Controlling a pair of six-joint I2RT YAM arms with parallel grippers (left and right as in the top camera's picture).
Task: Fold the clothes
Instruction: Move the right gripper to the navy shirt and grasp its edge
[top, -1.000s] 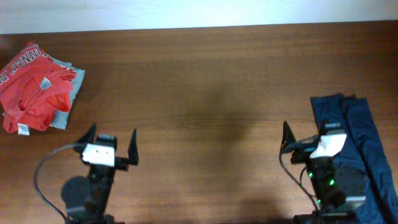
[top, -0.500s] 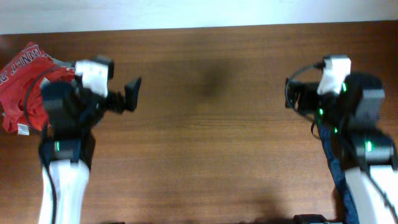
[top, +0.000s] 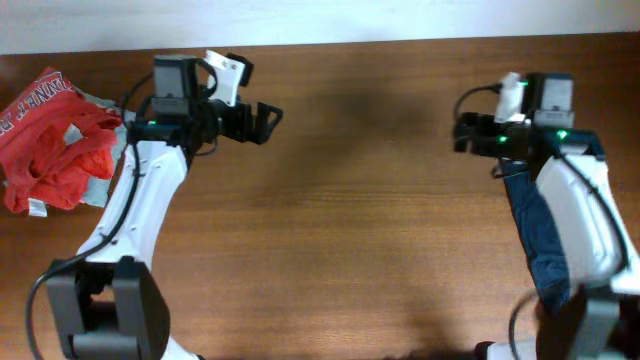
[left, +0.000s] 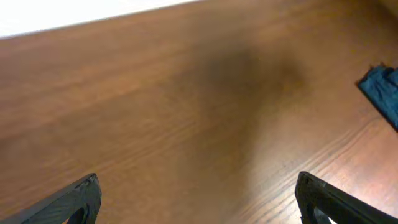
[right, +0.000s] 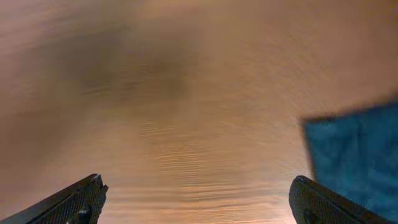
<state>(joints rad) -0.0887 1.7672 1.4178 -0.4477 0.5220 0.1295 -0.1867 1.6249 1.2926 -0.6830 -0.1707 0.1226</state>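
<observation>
Brown wooden table (top: 360, 200): left hand (top: 268, 122) spread, empty; right hand (top: 460, 122) spread, empty, navy clothes (top: 535, 230) lying just behind and beside it.

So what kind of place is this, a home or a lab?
Likely a robot lab bench, not a home: a wooden table against a white wall, the left gripper and right gripper of two robot arms, and clothes set out at either side, the navy garment and a red garment.

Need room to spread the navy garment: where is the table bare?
Bare: the wide middle of the table, between left gripper and right gripper. Crowded: the left edge with the red garment, the right edge with the navy garment under the arm.
</observation>
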